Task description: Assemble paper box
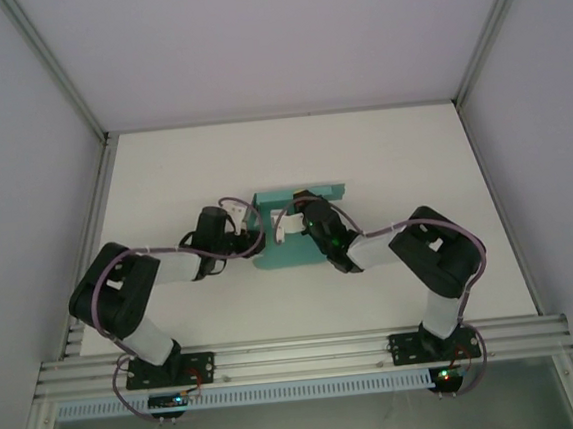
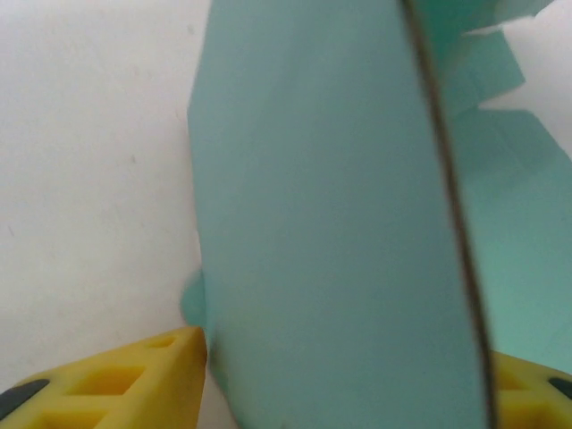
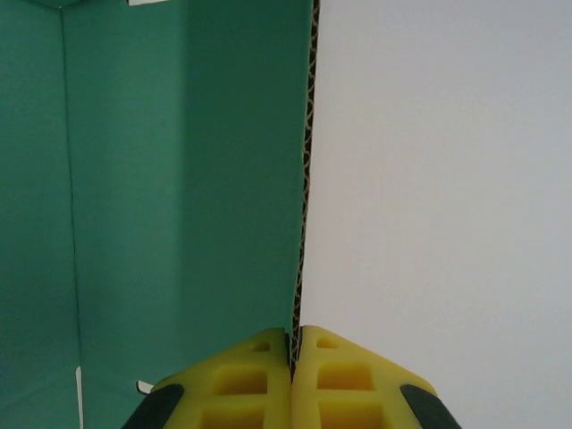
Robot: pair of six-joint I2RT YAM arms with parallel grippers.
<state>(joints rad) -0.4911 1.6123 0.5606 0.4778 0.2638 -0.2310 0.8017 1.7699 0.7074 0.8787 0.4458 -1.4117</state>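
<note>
Right end effector (image 3: 292,336) is pinching box (image 3: 179,179) edge; left end effector (image 2: 344,350) is straddling a flap (image 2: 331,179), grip unclear. You're folding walls; next needs a firm pinch.

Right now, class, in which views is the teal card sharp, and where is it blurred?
Left wrist view: the card sits close and blurs, edges soft. Right wrist view: its edge is crisp, the fluting visible. Top view: even light, faint shadows.

Matt teal paper box (image 3: 179,179), corrugated cut edge; smooth matt white table (image 1: 163,175), metal rail (image 1: 299,352)
</note>
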